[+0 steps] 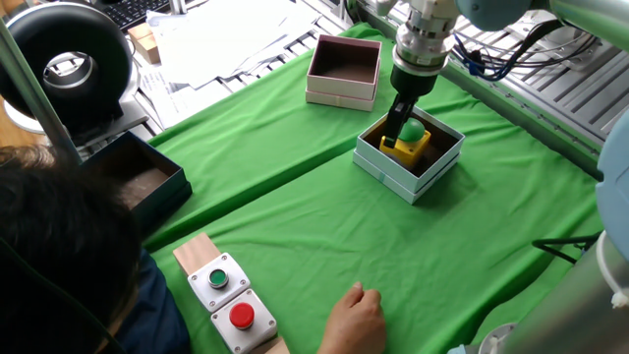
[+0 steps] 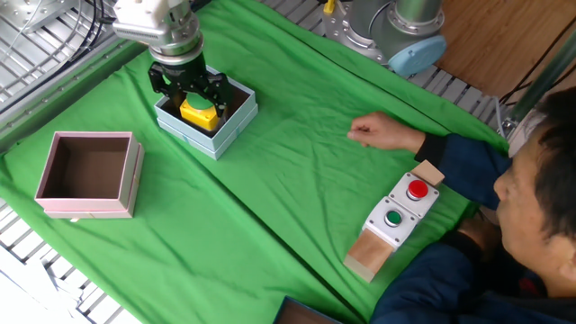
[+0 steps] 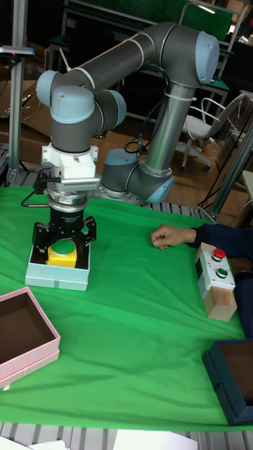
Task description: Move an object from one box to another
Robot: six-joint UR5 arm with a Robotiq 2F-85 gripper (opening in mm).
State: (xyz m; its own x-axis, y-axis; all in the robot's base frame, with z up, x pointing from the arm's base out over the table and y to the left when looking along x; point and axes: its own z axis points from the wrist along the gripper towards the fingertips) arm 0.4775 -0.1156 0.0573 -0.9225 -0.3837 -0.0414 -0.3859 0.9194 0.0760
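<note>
The small yellow cube-shaped push-button housing with its round green dome [image 2: 200, 112] sits inside the square pale blue-grey cardboard box [image 2: 219, 137], directly beneath the black two-finger claw [image 2: 187, 90]. The claw's fingers stand apart, straddling the housing on either side, not visibly clamped. The square pinkish-white cardboard box [image 2: 126, 189] lies well apart across the green bench.

A table draped in green cloth [image 2: 270, 216] carries a pale blue-grey cardboard box [image 2: 209, 137], a pinkish-white cardboard box [image 2: 88, 175], a dark navy box [image 1: 138, 183], a wooden block bearing grey switch boxes [image 2: 389, 227], and a person's hand [image 2: 376, 132].
</note>
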